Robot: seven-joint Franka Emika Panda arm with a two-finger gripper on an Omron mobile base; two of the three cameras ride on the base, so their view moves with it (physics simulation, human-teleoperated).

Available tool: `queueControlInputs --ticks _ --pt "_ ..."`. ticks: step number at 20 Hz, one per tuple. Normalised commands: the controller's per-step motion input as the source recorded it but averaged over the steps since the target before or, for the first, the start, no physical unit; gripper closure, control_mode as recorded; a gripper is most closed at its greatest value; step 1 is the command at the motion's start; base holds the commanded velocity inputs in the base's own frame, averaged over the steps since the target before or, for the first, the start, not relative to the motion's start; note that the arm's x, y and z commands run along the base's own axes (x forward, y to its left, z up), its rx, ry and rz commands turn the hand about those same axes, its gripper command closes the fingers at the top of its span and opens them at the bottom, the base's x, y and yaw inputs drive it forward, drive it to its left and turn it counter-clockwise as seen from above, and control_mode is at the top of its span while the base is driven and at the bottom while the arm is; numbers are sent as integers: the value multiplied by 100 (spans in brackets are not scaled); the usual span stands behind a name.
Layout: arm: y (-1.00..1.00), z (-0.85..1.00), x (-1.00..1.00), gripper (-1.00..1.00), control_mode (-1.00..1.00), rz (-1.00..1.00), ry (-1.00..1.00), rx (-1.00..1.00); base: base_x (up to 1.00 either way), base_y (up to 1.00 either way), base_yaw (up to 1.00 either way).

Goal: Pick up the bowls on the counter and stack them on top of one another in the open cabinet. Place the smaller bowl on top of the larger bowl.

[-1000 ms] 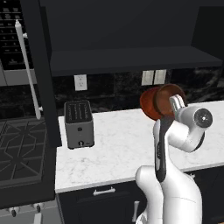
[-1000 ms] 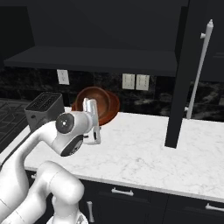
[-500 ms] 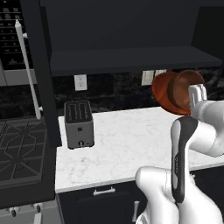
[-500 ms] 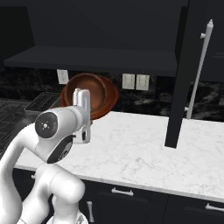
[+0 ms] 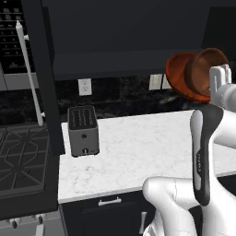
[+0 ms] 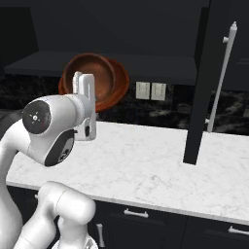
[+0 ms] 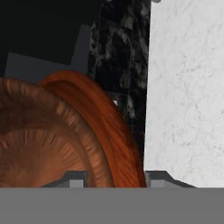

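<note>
Two glossy, wood-grained round bowls [image 5: 196,73], nested and tipped on edge above the marble bench [image 6: 146,165], rims clamped between the fingers [image 7: 74,179].

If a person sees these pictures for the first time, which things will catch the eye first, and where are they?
First, the two reddish-brown bowls, the smaller bowl nested in the larger bowl, tilted on edge in the air before the dark shelf of the open cabinet, held by the gripper of the white arm. Next, the grey toaster standing alone at the left end of the white marble counter, beside the stove.
</note>
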Motion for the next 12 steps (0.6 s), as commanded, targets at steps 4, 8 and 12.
queueControlInputs --ticks 4,8,12 --pt "4 65 0 100 -100 1 -12 0 0 0 0" --pt "11 45 8 100 -100 2 -23 0 0 0 0" --pt "19 30 27 100 -100 3 -19 0 0 0 0"
